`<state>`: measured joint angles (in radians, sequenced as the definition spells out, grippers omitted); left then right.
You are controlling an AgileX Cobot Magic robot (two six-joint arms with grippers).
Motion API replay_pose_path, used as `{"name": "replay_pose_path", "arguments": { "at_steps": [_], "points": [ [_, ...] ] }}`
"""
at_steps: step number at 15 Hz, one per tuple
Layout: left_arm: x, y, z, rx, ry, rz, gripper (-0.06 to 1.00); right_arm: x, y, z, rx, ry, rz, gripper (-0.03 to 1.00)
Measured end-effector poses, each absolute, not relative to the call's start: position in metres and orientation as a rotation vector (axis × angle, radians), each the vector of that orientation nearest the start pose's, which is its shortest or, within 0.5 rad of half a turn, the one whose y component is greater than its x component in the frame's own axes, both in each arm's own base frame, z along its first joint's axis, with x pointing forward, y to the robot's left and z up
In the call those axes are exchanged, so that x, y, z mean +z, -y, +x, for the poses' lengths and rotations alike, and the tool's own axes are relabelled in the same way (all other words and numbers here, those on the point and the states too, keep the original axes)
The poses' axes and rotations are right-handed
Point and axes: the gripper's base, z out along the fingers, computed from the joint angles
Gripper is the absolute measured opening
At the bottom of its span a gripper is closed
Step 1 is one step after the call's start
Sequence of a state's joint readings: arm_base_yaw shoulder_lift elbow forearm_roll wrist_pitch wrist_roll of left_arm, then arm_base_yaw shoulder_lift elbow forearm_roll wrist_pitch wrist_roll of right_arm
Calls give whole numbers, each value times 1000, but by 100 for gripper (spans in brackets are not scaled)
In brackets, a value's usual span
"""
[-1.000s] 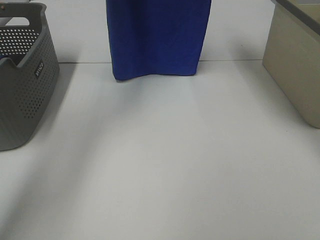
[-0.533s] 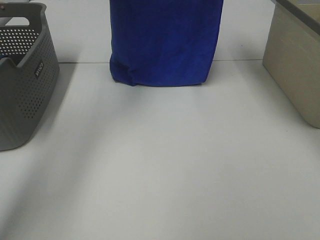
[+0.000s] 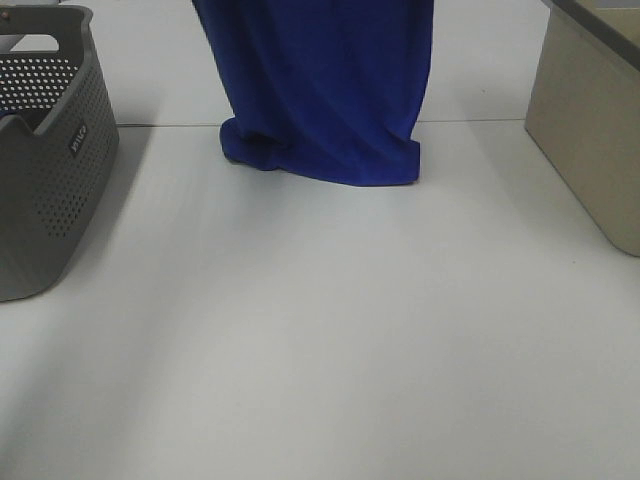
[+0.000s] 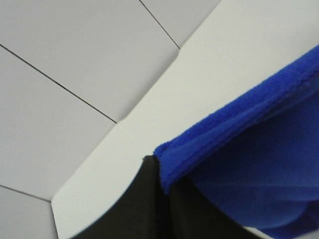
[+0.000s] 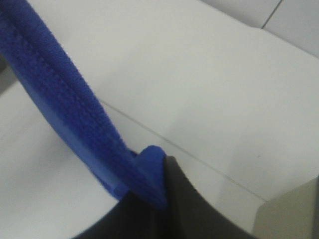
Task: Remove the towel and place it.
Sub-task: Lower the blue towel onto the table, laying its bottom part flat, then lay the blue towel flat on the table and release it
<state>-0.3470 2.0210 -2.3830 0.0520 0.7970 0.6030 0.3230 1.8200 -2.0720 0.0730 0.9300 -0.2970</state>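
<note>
Exterior high view: large rectangular royal-blue microfibre towel (image 3: 320,90) hanging down from beyond the top edge of the picture, at the far middle of the white bench (image 3: 330,350). Lower end bunched in soft folds and resting on the bench surface, upper part raised clear of it. Grey perforated plastic basket (image 3: 50,170) at the left edge, well apart from the towel. Beige rectangular plastic bin (image 3: 590,130) at the right edge, likewise well apart. Left wrist view: black left gripper (image 4: 160,181) closed on a stitched corner of the towel, with the hemmed edge stretched taut away from the gripper and loose cloth drooping beneath it. Right wrist view: black right gripper (image 5: 162,199) closed on another corner of the towel, with the hemmed edge running taut away from it, the white bench below, and one corner of the bin beside the gripper body.
</note>
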Motion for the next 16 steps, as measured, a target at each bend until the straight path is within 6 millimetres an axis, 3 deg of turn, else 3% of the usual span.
{"name": "replay_pose_path", "arguments": {
  "at_steps": [5,10,12,14,16],
  "points": [
    [481,133,374,30,-2072,733,0,466,-137,335,327,-2159,-799,2],
    [487,128,359,-50,-2129,596,0,471,-145,327,482,-2137,-817,2],
    [480,127,351,-83,-2179,582,0,476,-145,320,517,-2132,-794,2],
    [467,126,342,-105,-2239,596,0,469,-143,310,559,-2175,-772,2],
    [456,124,333,-126,-2290,608,0,446,-141,300,594,-2267,-773,2]
  ]
}}
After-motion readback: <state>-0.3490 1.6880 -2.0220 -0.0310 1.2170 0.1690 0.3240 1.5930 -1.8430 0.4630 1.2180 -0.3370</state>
